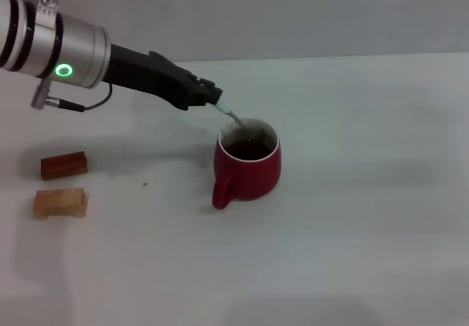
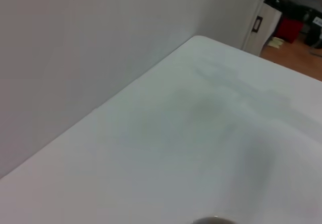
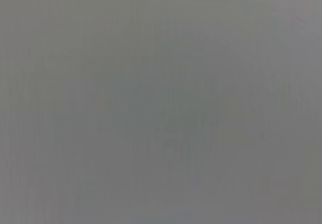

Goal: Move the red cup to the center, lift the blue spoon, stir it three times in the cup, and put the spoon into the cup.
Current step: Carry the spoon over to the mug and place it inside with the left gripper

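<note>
The red cup (image 1: 249, 166) stands upright near the middle of the white table (image 1: 352, 216), its handle toward the front left. My left gripper (image 1: 212, 100) is just above and behind the cup's rim, shut on the blue spoon (image 1: 228, 112). The spoon slants down into the cup, and its bowl is hidden inside. A sliver of the cup's rim (image 2: 212, 220) shows in the left wrist view. The right gripper is out of view; the right wrist view shows only flat grey.
A reddish-brown wooden block (image 1: 64, 165) and a tan wooden block (image 1: 60, 202) lie at the table's left. A wall rises behind the table's far edge. In the left wrist view, a white cabinet (image 2: 261, 25) stands beyond the table corner.
</note>
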Controlling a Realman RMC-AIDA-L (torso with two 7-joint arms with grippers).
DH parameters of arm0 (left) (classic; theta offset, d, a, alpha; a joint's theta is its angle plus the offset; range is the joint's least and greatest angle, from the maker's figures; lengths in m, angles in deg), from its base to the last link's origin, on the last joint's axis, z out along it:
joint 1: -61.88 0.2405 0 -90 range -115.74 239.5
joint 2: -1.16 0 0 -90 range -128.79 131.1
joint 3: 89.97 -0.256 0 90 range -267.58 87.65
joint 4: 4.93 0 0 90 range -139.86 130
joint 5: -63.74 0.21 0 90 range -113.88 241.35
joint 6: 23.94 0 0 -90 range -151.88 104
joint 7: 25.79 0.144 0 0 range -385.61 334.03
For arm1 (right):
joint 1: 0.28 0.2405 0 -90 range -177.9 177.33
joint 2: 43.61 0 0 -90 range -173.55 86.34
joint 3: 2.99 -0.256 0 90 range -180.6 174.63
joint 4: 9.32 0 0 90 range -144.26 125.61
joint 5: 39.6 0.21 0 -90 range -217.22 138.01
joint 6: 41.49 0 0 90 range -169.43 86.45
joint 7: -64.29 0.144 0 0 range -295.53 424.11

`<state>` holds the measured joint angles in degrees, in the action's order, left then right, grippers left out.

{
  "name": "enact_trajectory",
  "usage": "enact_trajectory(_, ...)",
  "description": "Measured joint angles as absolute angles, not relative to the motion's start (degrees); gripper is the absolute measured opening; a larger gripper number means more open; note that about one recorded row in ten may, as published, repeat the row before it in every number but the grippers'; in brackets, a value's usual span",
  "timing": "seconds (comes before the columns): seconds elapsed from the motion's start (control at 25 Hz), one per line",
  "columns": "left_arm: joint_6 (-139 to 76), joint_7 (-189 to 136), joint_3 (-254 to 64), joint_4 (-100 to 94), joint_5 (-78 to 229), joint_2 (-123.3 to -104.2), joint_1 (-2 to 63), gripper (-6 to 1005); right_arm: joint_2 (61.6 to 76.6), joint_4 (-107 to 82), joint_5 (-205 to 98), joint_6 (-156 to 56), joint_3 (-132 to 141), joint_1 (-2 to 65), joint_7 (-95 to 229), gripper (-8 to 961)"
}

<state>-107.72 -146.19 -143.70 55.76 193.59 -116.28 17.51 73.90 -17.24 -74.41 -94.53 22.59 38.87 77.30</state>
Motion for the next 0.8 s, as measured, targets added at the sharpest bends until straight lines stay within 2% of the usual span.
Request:
enact_trajectory(0.36,-111.3,-146.2,-141.5,56.6,194.3,-115.53,19.1,157,73.61,-17.2,-74.4,-94.5,22.6,39.6,77.3,490)
enact_trajectory(0.8,-112.1,-145.0,-141.7,56.5,194.3,-116.35,18.6,166,73.85,-17.2,-74.4,-94.5,23.2,39.8,77.3,488)
